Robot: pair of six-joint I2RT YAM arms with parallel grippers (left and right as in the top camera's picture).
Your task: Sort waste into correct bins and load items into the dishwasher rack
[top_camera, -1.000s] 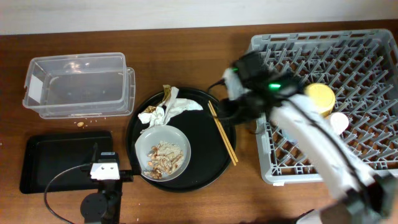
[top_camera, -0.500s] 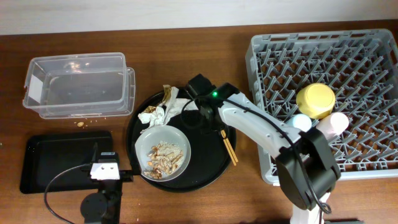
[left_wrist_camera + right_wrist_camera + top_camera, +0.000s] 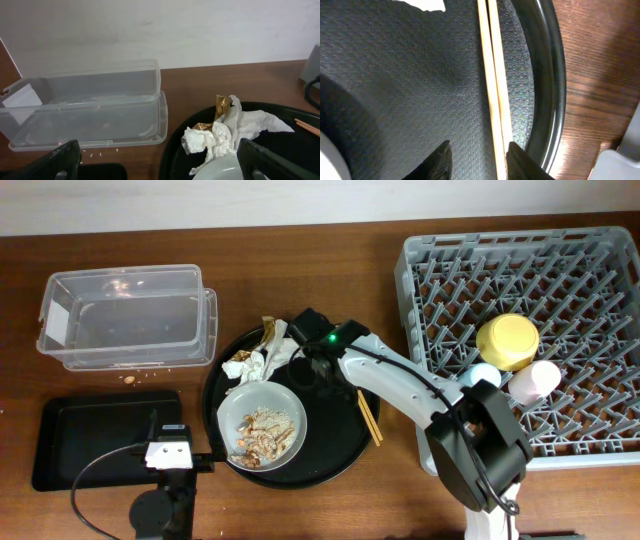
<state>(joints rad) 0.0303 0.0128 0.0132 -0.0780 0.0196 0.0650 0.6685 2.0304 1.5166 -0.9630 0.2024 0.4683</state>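
Crumpled white napkins (image 3: 265,356) with a gold-brown wrapper lie at the back of the round black tray (image 3: 330,450); they also show in the left wrist view (image 3: 225,132). A grey plate (image 3: 285,402) on that tray holds crumbly food scraps (image 3: 262,430). The clear tub (image 3: 120,315) and shallow black tray (image 3: 95,435) are at the left. The rack (image 3: 560,270) holds the yellow bowl (image 3: 507,340), blue cup (image 3: 483,375) and pink cup (image 3: 530,380). My right gripper (image 3: 325,375) (image 3: 477,162) is open and empty just above the round tray. My left gripper (image 3: 167,165) is open and empty, raised by the black tray.
Two wooden chopsticks (image 3: 358,408) lie on the round tray's right side; in the right wrist view they (image 3: 492,75) run alongside my right finger. A few crumbs (image 3: 130,378) lie on the table by the clear tub (image 3: 85,107). A cable trails from my left arm.
My right arm has swung left from the rack and come down over the round black tray beside the chopsticks. The left arm has not moved.
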